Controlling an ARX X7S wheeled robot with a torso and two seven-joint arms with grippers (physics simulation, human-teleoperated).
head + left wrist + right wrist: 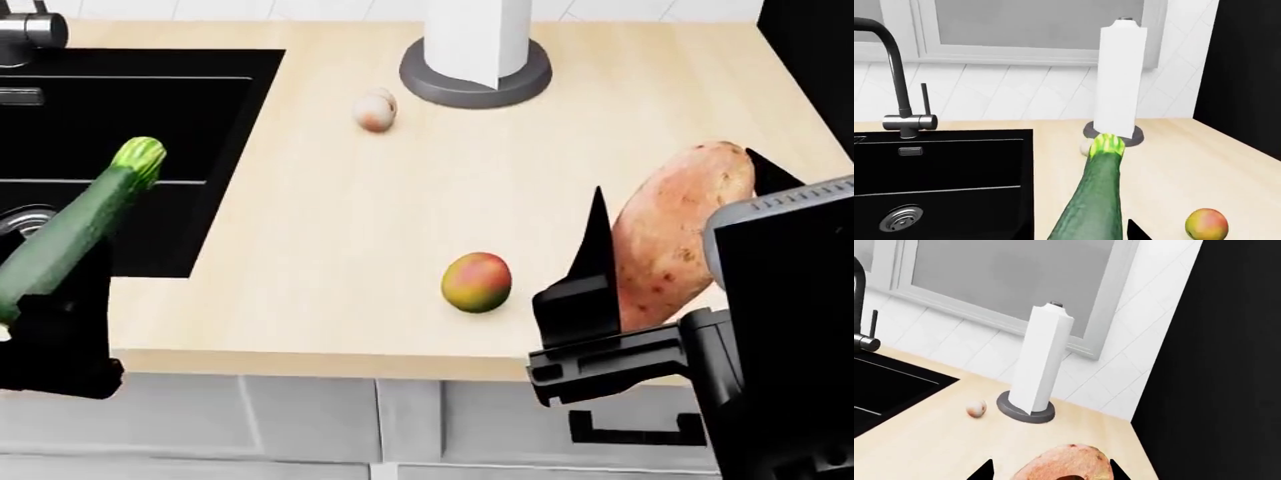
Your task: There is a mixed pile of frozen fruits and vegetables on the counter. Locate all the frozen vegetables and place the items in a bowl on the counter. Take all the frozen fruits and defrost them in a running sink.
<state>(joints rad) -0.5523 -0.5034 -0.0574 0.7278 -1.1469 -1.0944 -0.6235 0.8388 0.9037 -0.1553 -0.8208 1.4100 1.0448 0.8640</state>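
Reddish-orange and speckled, the sweet potato (681, 232) is held nearest the camera, clamped between the two black fingers of the right gripper (674, 215); it is lifted above the right part of the counter (334, 200), its far end tilted up and to the right. In the right wrist view only its rounded end (1066, 462) is seen between the finger tips.

At the near left, the zucchini (74, 230) is gripped at its lower end by the left gripper (47, 310), which is closed on it. The zucchini is slanted up and away, its light green stem end raised over the near edge of the sink (134, 130). In the left wrist view the zucchini (1097, 195) is seen lengthwise, pointing toward the paper-towel roll (1119, 80).

On the counter, the mango (477, 282) is lying near the front edge, between the two grippers and touched by neither. Farther back, the garlic bulb is resting just beside the grey base of the roll (477, 75), apart from the mango.

Left of the counter, the black basin is set, with its silver drain (901, 218) in the near corner. The dark faucet (901, 75) is mounted at the back rim, in front of the white tiled wall (1007, 90) and the window (1041, 25).
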